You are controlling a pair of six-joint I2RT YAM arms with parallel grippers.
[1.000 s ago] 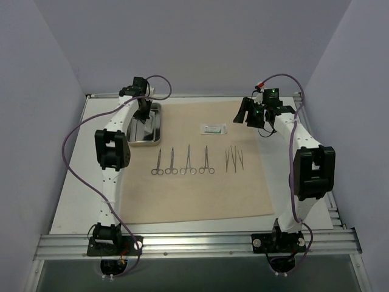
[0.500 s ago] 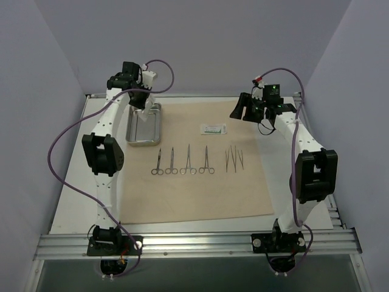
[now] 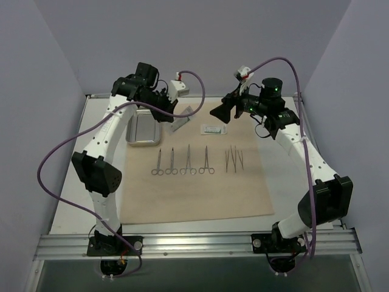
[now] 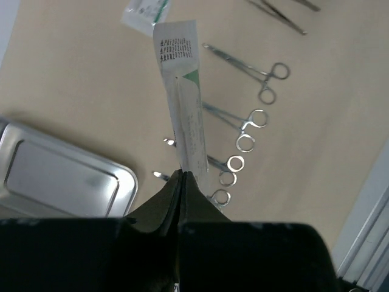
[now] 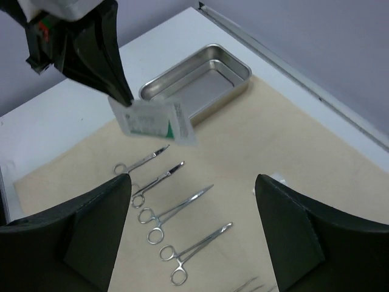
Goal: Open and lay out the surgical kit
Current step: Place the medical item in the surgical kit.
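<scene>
The beige cloth wrap [image 3: 200, 188] lies spread as a flat sheet. On it are several steel scissor-handled instruments [image 3: 182, 161] in a row, thin tweezers [image 3: 234, 159] and one clear packet [image 3: 213, 129]. The steel tray [image 3: 143, 129] stands at the back left, and nothing shows inside it. My left gripper [image 3: 170, 111] is shut on a second clear packet [image 4: 182, 103] and holds it in the air just right of the tray. That packet also shows in the right wrist view [image 5: 155, 121]. My right gripper [image 5: 193, 182] is open and empty, raised above the cloth and facing the held packet.
White table margin [image 3: 73, 182] lies left of the cloth and a metal rail [image 3: 194, 243] runs along the near edge. Purple walls close in at the left, back and right. Purple cables loop off both arms.
My left gripper has risen from the tray and swung right, carrying the packet. My right gripper has lifted and moved left toward it.
</scene>
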